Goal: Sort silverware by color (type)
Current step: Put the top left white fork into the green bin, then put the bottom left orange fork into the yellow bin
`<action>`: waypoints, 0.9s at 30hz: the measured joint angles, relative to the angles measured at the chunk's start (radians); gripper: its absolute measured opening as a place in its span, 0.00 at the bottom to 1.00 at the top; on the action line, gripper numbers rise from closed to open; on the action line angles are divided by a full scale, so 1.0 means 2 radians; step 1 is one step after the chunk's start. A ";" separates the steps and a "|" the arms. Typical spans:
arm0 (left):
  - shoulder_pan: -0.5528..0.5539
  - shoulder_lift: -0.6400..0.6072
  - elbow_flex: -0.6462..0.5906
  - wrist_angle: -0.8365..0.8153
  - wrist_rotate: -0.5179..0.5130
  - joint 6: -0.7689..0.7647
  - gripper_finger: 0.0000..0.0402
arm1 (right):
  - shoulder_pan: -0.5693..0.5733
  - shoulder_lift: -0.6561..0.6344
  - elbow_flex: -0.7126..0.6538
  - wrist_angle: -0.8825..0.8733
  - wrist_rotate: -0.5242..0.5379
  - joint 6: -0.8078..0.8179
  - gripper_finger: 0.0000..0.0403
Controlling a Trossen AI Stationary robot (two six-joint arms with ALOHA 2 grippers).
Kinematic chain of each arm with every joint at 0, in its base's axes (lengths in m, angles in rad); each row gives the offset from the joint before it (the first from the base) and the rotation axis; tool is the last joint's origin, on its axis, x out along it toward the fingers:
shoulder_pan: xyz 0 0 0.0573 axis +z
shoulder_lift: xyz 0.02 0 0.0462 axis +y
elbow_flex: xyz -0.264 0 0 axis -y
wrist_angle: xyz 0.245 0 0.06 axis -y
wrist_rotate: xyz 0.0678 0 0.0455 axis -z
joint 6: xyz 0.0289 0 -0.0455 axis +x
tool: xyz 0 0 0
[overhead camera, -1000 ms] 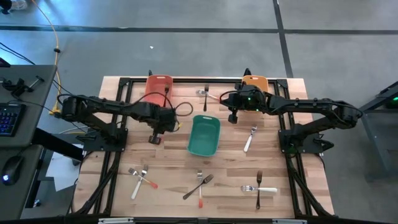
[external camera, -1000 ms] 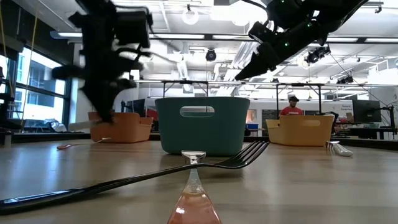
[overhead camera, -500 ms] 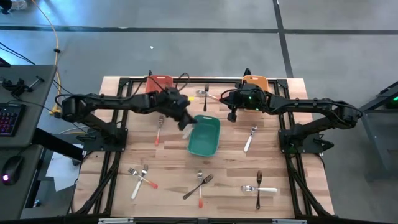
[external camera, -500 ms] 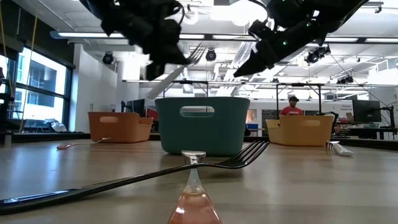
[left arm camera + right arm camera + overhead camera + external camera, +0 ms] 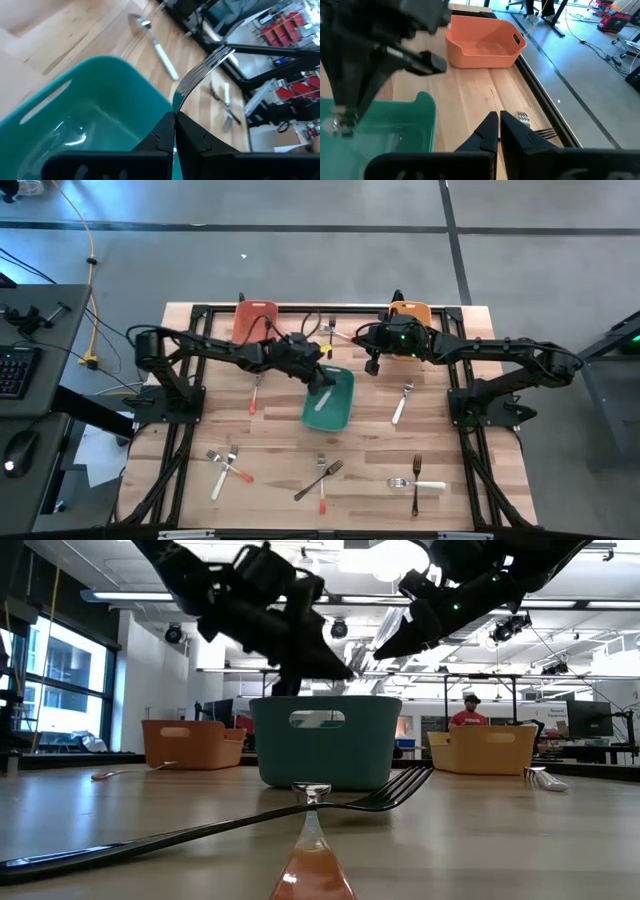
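Over the teal bin: the left hand (image 5: 322, 380) hangs above the bin's opening, its fingers clamped on a white-handled fork (image 5: 200, 75) whose tines stick out past the fingertips.
Teal bin (image 5: 340, 416): at the middle of the bench (image 5: 270, 450); in the high view a pale handle shows over its inside, under the left hand.
Right hand (image 5: 372, 367): raised over the bench between the teal bin and the orange bin (image 5: 410, 310), fingers pressed together with nothing between them.
Salmon bin (image 5: 254, 315): at the far edge of the bench, on the left arm's side.
Orange-handled fork (image 5: 254, 392): flat on the bench, between the salmon bin and the teal bin.
Far edge: a dark-handled fork (image 5: 331, 338) and an orange-handled piece (image 5: 332, 332) lie crossed between the salmon and orange bins.
White-handled piece (image 5: 402, 404): on the bench, beside the teal bin on the right arm's side.
Near left: a white-handled fork (image 5: 221, 474) and an orange-handled piece (image 5: 232, 468) lie crossed.
Near middle: a dark-handled fork (image 5: 319, 479) crosses an orange-handled fork (image 5: 322, 483).
Near right: a dark-handled fork (image 5: 416, 484) crosses a white-handled fork (image 5: 416, 483).
Beyond the bench: a person (image 5: 469, 712) in a red top shows far back in the low view.
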 joint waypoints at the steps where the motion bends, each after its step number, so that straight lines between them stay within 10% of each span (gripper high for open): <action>1: 0.000 0.006 0.000 -0.001 -0.003 0.000 0.00 | 0.000 0.000 0.000 0.000 0.000 0.001 0.00; 21: 0.002 0.028 0.000 -0.084 -0.025 0.124 0.18 | 0.000 0.000 0.000 -0.012 0.000 0.017 0.00; 27: -0.002 -0.038 -0.008 -0.105 -0.040 0.225 0.08 | 0.000 0.000 0.000 -0.005 -0.002 0.024 0.00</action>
